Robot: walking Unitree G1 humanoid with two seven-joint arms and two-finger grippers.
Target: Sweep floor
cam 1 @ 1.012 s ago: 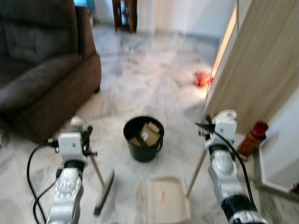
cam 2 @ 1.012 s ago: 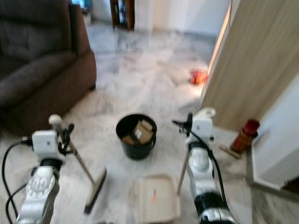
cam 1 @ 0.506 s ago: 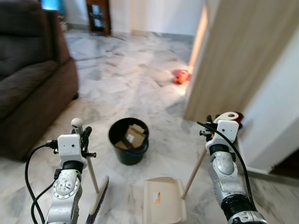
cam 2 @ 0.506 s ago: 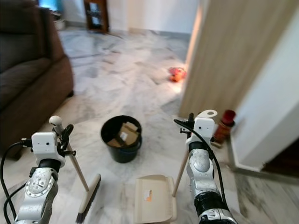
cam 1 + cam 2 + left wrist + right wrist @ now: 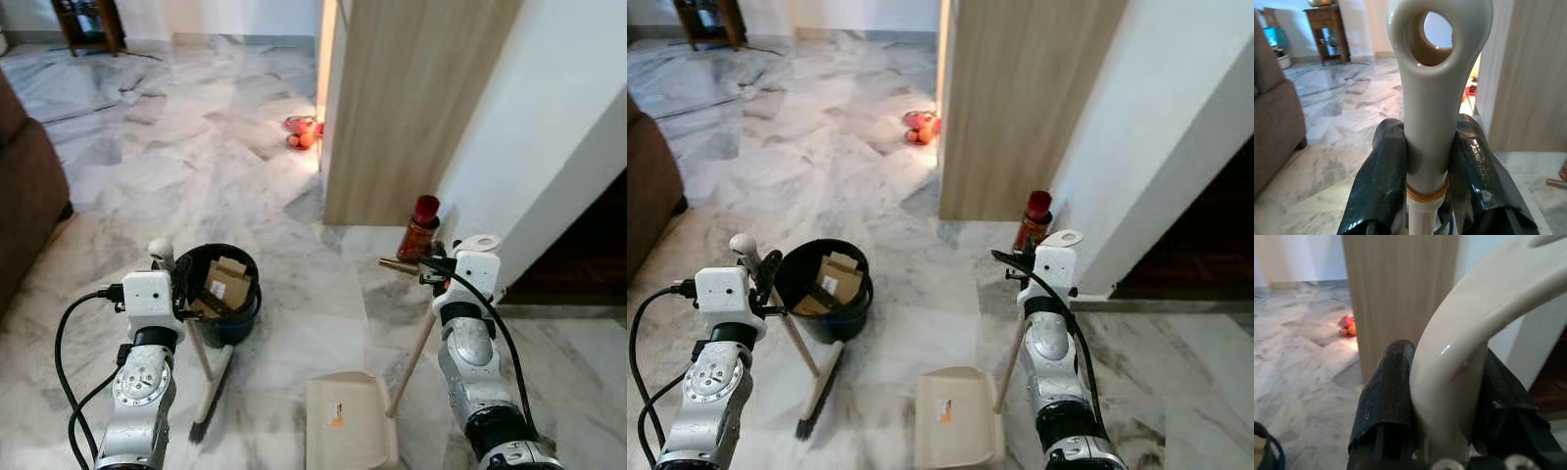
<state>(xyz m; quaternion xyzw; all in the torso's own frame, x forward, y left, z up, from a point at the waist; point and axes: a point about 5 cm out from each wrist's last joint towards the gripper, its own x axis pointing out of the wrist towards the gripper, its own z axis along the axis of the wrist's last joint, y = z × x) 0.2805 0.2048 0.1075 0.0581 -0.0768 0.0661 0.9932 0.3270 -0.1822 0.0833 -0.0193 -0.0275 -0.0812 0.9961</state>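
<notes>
My left gripper (image 5: 180, 275) is shut on the cream handle of a broom (image 5: 200, 354); its brush head (image 5: 212, 399) rests on the marble floor beside a black bucket (image 5: 238, 327). In the left wrist view the two black fingers (image 5: 1386, 161) clamp the handle just under its ringed tip (image 5: 1437, 44). My right gripper (image 5: 432, 267) is shut on the curved top of a dustpan handle (image 5: 1464, 338). The cream dustpan (image 5: 349, 432) stands on the floor between my arms, its stick (image 5: 411, 360) slanting up to the right gripper.
The bucket holds cardboard scraps (image 5: 224, 282). A red bottle (image 5: 421, 226) stands at the foot of a wooden panel (image 5: 411, 98). A red-orange object (image 5: 302, 132) lies farther off. A brown sofa (image 5: 24, 201) is at the left edge, a dark opening (image 5: 586, 245) on the right.
The camera has swung to the right: sofa slid off to the left, wall and dark opening came in on the right. Both grippers keep hold of broom and dustpan.
</notes>
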